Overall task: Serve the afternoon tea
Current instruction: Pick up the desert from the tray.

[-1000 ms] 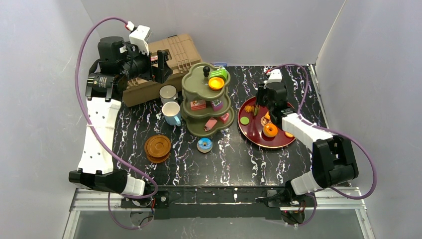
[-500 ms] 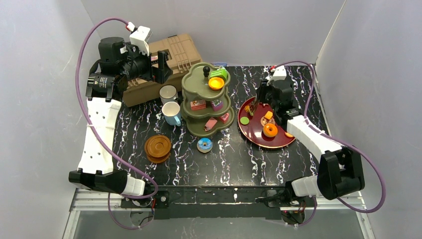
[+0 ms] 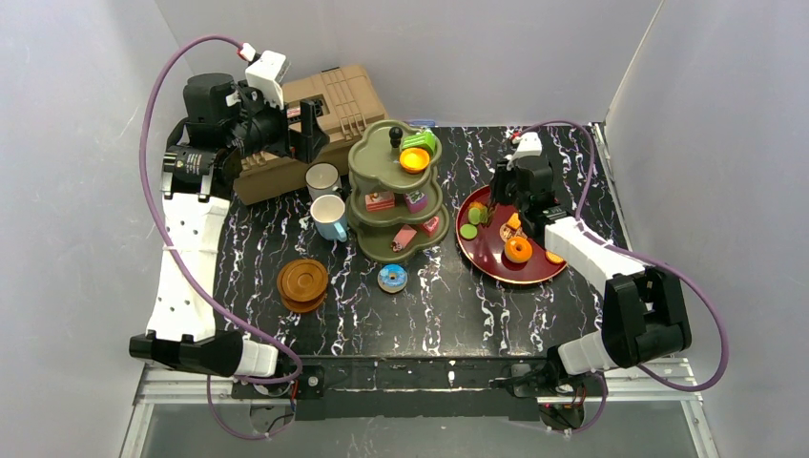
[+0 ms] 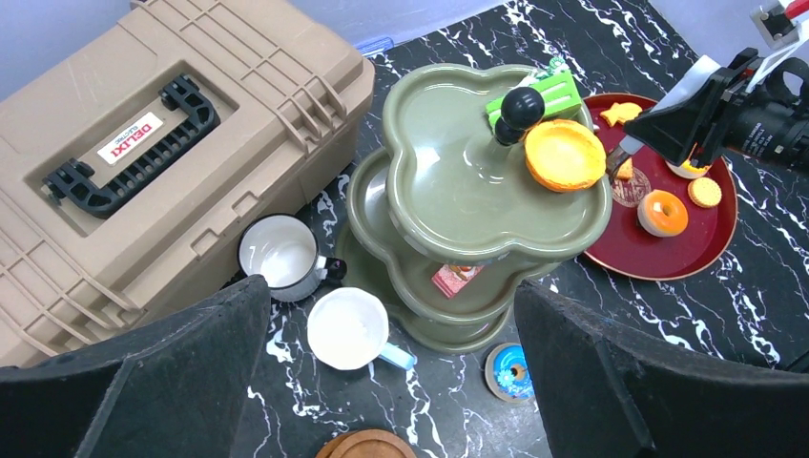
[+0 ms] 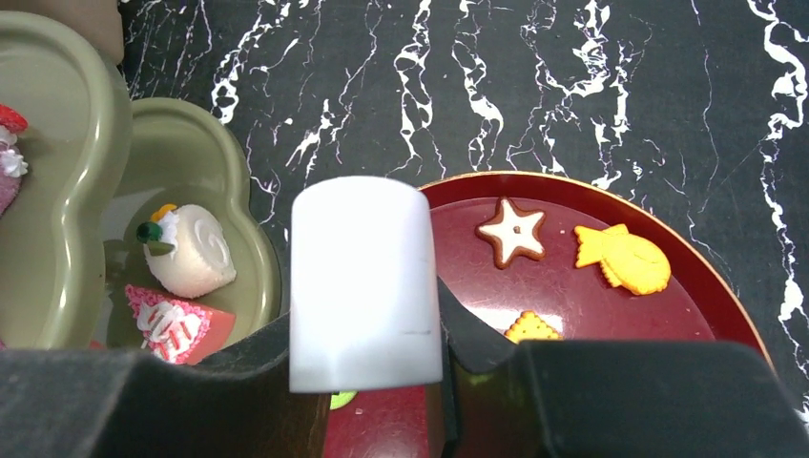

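The olive-green three-tier stand (image 3: 375, 158) (image 4: 458, 162) sits mid-table with toy cakes on its tiers. My right gripper (image 3: 488, 212) (image 5: 367, 348) hovers over the left part of the red tray (image 3: 496, 262) (image 5: 572, 296), shut on the white handle of a serving tool. On the tray lie an orange donut (image 3: 518, 249), a star cookie (image 5: 512, 232) and a fish cookie (image 5: 625, 258). My left gripper (image 3: 310, 129) (image 4: 396, 377) is open and empty, high above the white mug (image 3: 322, 178) (image 4: 277, 253) and the light-blue mug (image 3: 329, 217) (image 4: 348, 329).
The tan toolbox (image 3: 329, 105) (image 4: 143, 143) fills the back left corner. Stacked brown saucers (image 3: 302, 283) and a blue donut (image 3: 392, 278) (image 4: 508, 370) lie on the black marbled table in front of the stand. Grey walls close in three sides.
The right arm's elbow swung out to the right and came back, while its gripper stayed over the tray's left part. The left arm has barely moved.
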Action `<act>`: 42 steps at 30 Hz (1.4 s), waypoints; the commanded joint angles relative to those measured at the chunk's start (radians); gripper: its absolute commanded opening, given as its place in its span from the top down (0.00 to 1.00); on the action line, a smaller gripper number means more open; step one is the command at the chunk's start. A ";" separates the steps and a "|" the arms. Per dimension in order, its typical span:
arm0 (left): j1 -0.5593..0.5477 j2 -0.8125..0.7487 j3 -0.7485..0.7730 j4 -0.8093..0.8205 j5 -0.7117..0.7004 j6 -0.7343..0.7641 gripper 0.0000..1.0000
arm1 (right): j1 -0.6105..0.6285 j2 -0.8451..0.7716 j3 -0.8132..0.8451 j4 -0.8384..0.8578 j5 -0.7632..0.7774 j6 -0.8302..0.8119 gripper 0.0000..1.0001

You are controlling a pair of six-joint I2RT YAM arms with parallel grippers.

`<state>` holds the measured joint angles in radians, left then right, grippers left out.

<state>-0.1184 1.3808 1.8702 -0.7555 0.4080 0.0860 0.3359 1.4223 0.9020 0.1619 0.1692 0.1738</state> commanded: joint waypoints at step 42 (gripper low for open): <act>0.009 -0.035 -0.002 0.007 0.023 0.014 0.02 | 0.062 -0.110 -0.090 0.046 -0.066 0.089 0.43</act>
<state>-0.1139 1.3792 1.8702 -0.7559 0.4084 0.0937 0.3878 1.3510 0.8181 0.2035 0.1020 0.2626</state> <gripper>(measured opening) 0.981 0.576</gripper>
